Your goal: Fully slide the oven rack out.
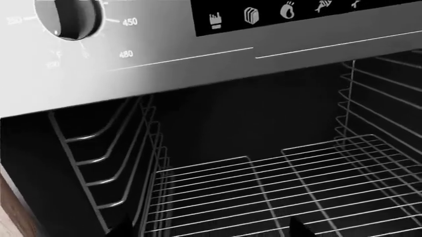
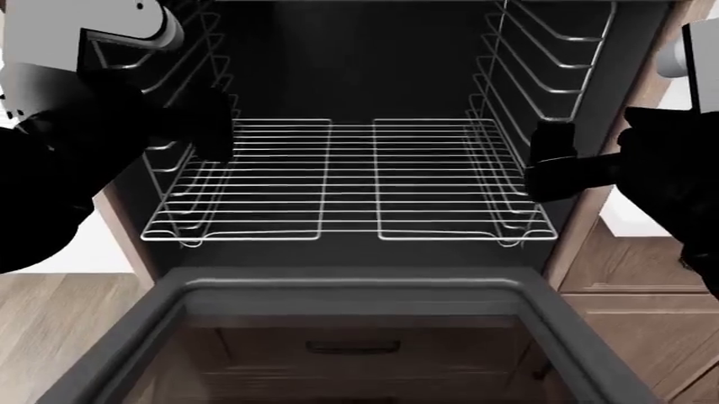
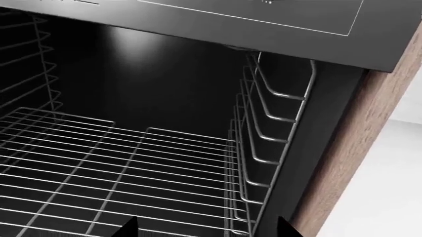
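The oven rack [image 2: 348,177] is a silvery wire grid lying low in the open oven, its two front loops near the oven's mouth. It also shows in the left wrist view [image 1: 283,187] and the right wrist view [image 3: 99,163]. My left gripper [image 2: 211,126] hovers over the rack's left edge by the left side guides; its dark fingertips [image 1: 300,228] stand wide apart, open and empty. My right gripper [image 2: 551,164] sits at the rack's right edge; its fingertips [image 3: 128,228] are also wide apart, with the rack's right edge and the guide wires in view between them.
Ladder-like side guides [image 2: 540,50] line both oven walls. The dark grey glass-paned door [image 2: 348,290] lies folded down below the rack. A control panel with a knob [image 1: 69,17] is above the cavity. Wooden cabinet sides [image 3: 356,148] flank the oven.
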Robot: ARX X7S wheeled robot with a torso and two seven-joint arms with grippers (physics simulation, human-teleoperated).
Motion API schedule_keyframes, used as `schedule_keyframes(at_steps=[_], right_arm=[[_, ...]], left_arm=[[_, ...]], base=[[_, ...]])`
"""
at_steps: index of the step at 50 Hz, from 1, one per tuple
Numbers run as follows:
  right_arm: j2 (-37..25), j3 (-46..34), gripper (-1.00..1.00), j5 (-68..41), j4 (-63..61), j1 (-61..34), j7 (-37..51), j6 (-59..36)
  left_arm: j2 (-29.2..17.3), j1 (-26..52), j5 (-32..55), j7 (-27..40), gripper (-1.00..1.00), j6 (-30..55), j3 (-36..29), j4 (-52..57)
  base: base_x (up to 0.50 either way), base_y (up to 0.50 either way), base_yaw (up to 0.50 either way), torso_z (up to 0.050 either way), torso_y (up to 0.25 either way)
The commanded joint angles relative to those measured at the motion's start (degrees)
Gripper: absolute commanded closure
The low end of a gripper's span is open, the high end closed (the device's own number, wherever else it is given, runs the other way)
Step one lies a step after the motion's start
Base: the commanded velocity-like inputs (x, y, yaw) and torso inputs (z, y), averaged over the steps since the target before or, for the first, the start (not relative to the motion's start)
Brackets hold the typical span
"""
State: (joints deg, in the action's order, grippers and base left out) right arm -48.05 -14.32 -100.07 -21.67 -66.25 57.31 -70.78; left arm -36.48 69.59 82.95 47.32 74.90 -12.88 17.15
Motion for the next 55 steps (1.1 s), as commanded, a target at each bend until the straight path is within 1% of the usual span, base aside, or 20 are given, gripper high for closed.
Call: schedule_keyframes(at_steps=[1,22,34,55], right_arm=[[1.3,-0.9,-1.00,0.3,1.2,-0.9,-0.7,0.4],[3.8,-3.4,-1.00,5.0,3.0,-3.5,-4.8,0.2],[4.1,-4.0,-1.00,4.7,3.1,-4.4,-4.7,0.2],[4.5,-4.8,-1.00,5.8,3.4,-4.0,-5.7,1.1]], left_arm=[[0.7,0.5,2.2,1.2,-1.00,0.9,-0.9,-2.0],[0.3,0.4,1.7,0.2,-1.00,-0.3,-1.7,-2.2],[-0.4,0.7,2.9,1.3,-1.00,-0.5,-1.4,-2.0],[-0.7,-0.1,2.6,0.7,-1.00,-1.7,-2.0,-2.0]], base=[[0.00,0.00,0.00,0.000,-0.225],[0.00,0.00,0.00,0.000,-0.219],[0.00,0.00,0.00,0.000,-0.188],[0.00,0.00,0.00,0.000,-0.187]])
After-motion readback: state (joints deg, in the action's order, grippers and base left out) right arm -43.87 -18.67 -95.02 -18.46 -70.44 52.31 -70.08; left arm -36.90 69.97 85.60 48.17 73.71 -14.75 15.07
